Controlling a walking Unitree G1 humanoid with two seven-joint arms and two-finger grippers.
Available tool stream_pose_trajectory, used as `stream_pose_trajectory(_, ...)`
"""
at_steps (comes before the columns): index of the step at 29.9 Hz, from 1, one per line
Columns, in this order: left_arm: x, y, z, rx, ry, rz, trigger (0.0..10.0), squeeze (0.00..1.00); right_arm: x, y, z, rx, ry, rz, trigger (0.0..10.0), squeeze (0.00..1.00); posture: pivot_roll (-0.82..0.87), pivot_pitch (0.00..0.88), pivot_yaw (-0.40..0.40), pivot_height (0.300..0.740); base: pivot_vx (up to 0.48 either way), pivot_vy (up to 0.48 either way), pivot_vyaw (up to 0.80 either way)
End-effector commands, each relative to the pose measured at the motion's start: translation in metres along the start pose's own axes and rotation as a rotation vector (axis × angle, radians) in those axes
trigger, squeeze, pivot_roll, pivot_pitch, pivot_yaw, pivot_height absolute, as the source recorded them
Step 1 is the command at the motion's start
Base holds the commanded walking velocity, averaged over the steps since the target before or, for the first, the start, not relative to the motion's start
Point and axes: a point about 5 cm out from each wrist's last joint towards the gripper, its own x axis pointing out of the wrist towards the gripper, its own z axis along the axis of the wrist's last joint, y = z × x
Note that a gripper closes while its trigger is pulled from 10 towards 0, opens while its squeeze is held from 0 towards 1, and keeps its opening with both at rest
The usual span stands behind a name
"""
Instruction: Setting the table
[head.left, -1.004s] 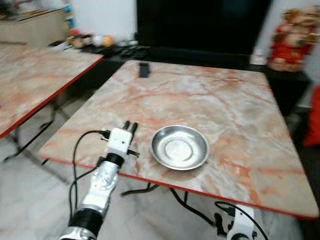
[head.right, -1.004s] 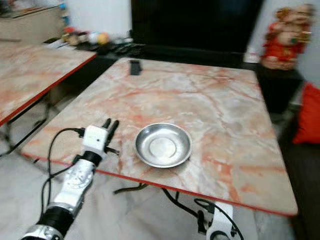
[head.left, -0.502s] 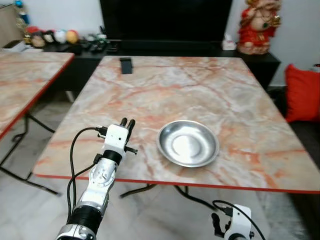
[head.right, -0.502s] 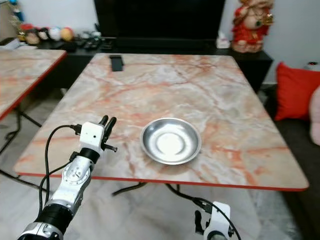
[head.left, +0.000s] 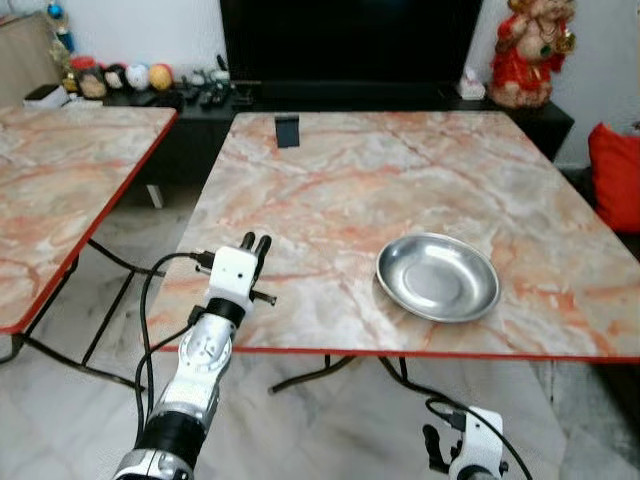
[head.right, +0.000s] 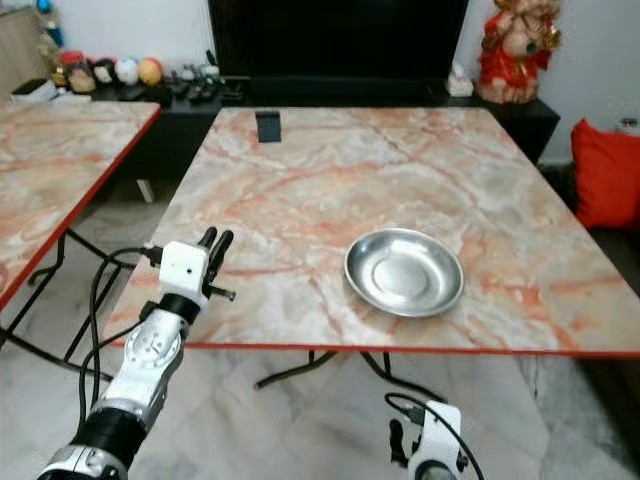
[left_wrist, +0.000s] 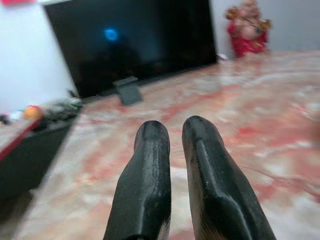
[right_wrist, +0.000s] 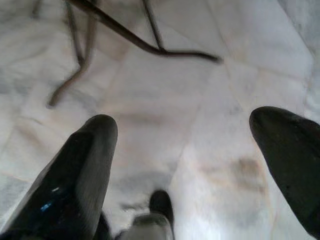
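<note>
Left claw (head.left: 257, 243) nearly closed, empty, over the bench (head.left: 330, 180) edge at lower left of frame.
Steel bowl (head.left: 437, 276) sits right of it, well apart, near the front edge; right claw (right_wrist: 185, 165) hangs wide below, so the left is nearer.

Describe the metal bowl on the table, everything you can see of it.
The metal bowl is round, shallow and shiny, looking like steel, with a wide flared rim and a flat bright bottom. It is empty and sits upright on the marble-patterned table, near the red-edged front edge. Nothing touches it but the tabletop. The left gripper hovers over the table apart from it, on its left.
</note>
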Motion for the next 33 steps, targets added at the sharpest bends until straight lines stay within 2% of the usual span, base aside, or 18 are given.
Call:
stream_pose_trajectory(1, 0.0026, 0.0032, 0.0047, 0.018, -0.014, -0.002, 10.0, 0.0, 0.0011, 0.0042, 0.0022, 0.012, -0.002, 0.008, 10.0, 0.0, -0.07, 0.0, -0.009, 0.74, 0.0, 0.375, 0.0)
stream_pose_trajectory(15, 0.001, 0.0027, 0.0052, 0.018, -0.014, -0.001, 10.0, 0.0, 0.0012, 0.0042, 0.0019, -0.004, 0.007, 0.018, 10.0, 0.0, -0.06, 0.0, -0.012, 0.74, 0.0, 0.378, 0.0)
stream_pose_trajectory(19, 0.001, 0.0027, 0.006, 0.02, -0.017, -0.004, 10.0, 0.0, 0.0014, 0.0051, 0.0032, -0.034, -0.001, 0.028, 10.0, 0.0, -0.06, 0.0, -0.01, 0.74, 0.0, 0.379, 0.0)
stream_pose_trajectory(24, 0.0007, 0.0021, 0.0061, 0.021, -0.017, -0.007, 10.0, 0.0, 0.0014, 0.0051, 0.0023, -0.035, 0.007, 0.023, 10.0, 0.0, -0.06, 0.0, -0.009, 0.74, 0.0, 0.379, 0.8)
stream_pose_trajectory(33, 0.0008, 0.0014, 0.0067, 0.025, -0.018, -0.016, 10.0, 0.0, 0.0014, 0.0056, 0.0013, -0.026, 0.016, 0.023, 10.0, 0.0, -0.06, 0.0, -0.008, 0.74, 0.0, 0.376, 0.0)
